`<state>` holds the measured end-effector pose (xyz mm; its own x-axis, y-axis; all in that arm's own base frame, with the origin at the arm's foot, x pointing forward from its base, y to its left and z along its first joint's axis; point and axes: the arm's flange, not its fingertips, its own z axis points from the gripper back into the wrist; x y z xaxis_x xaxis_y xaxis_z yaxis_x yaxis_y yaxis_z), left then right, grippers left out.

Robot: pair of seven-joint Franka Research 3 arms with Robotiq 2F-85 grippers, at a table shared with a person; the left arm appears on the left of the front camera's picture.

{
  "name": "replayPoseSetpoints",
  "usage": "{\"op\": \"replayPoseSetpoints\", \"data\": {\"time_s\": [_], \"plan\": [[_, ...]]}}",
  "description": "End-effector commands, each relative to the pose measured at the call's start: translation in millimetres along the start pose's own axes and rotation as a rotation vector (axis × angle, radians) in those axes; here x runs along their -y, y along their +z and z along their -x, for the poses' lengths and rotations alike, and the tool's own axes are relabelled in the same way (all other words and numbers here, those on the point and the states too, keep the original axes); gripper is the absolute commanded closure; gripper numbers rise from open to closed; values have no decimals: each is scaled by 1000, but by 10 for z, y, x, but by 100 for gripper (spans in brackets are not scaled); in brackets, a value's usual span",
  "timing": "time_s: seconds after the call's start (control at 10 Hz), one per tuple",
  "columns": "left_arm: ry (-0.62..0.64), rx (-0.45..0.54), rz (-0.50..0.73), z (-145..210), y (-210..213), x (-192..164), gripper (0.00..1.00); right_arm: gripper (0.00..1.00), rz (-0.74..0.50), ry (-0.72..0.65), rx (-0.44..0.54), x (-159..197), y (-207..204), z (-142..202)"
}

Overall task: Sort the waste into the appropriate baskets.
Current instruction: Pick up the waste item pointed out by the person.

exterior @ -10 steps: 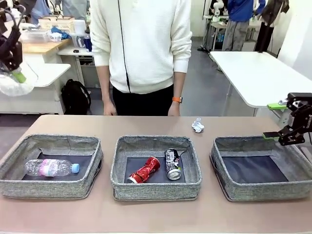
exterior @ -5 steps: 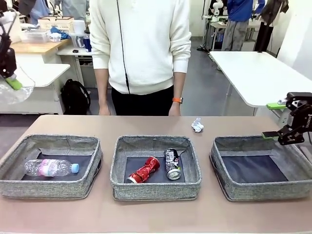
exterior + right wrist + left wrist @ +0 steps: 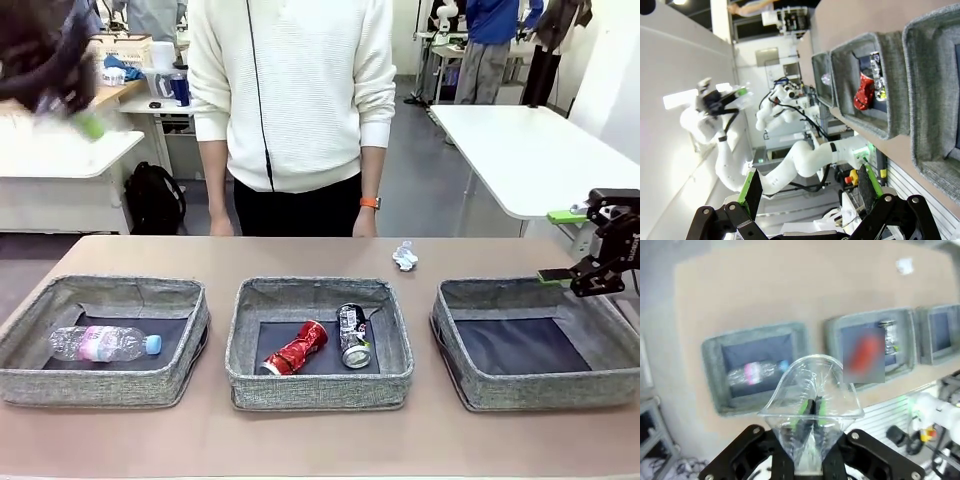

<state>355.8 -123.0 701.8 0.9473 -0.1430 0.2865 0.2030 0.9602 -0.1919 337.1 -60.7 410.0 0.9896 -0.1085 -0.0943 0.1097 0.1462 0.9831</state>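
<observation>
My left gripper (image 3: pixel 813 412) is shut on the wall of a clear plastic cup (image 3: pixel 810 385), high above the table. In the front view it is a dark blur at the upper left (image 3: pixel 86 120). Below, the left basket (image 3: pixel 100 386) holds the clear plastic bottle (image 3: pixel 100 343). The middle basket (image 3: pixel 320 390) holds the crushed red can (image 3: pixel 297 348) and the dark printed can (image 3: pixel 353 335). A small white paper wad (image 3: pixel 405 257) lies on the table behind the baskets. My right gripper (image 3: pixel 582 250) hangs open over the far edge of the right basket (image 3: pixel 540 395), whose dark bottom is bare.
A person in a white sweater (image 3: pixel 290 90) stands at the far side, hands hanging at the table's far edge. A white table (image 3: pixel 530 150) stands behind on the right. Bare tabletop runs in front of and behind the baskets.
My left gripper has swung to the right and upward with the cup, blurring in the front view. The right arm and the waste in the baskets have not moved.
</observation>
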Motion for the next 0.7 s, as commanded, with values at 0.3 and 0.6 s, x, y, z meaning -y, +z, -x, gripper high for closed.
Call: {"op": "replayPoseSetpoints", "data": {"time_s": [0.3, 0.6], "plan": [[-53, -173, -23, -481, 371, 2134, 95, 0, -11, -10, -5, -46, 17, -14], [-122, -166, -45, -485, 290, 2918, 95, 0, -11, -10, -5, -46, 17, -14]]}}
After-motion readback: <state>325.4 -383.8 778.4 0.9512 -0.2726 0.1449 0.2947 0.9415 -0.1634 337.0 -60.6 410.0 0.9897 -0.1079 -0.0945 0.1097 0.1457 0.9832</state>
